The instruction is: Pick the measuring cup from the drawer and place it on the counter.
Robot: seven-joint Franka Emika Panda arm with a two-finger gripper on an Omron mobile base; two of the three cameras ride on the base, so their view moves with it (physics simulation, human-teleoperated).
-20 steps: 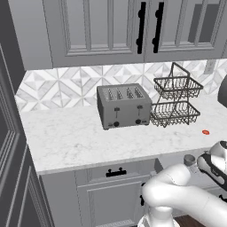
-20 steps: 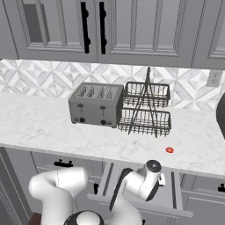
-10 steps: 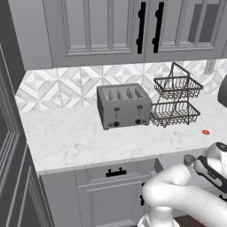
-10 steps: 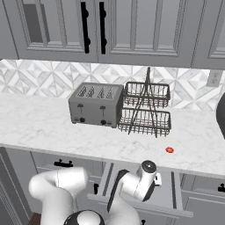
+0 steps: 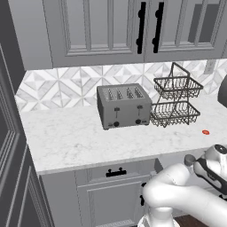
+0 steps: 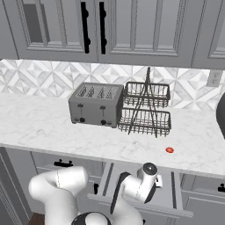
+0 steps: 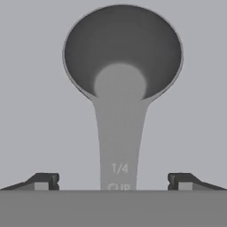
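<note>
My end effector (image 7: 113,181) hangs over the open drawer (image 6: 178,200), pointing down into it. Finger tips (image 7: 44,181) stand wide apart, one on each side of the measuring cup's handle, neither touching it; nothing is held.

Measuring cup (image 7: 122,57) lies on the pale grey drawer floor, bowl mouth facing my hand camera. Its long flat handle runs from the bowl toward me, between the finger tips. Handle is stamped "1/4", with "CUP" partly cut off below.

From the right base view, the drawer is pulled out below the worktop (image 6: 39,125) edge, and my wrist sits above its middle. The cup itself is hidden by my arm there.

On the worktop: a grey toaster (image 5: 124,105) against the tiled backsplash, a two-tier wire basket rack (image 5: 175,102) just beside it, touching or nearly so. A small red disc (image 6: 169,150) lies near the front edge, in front of the rack.
</note>
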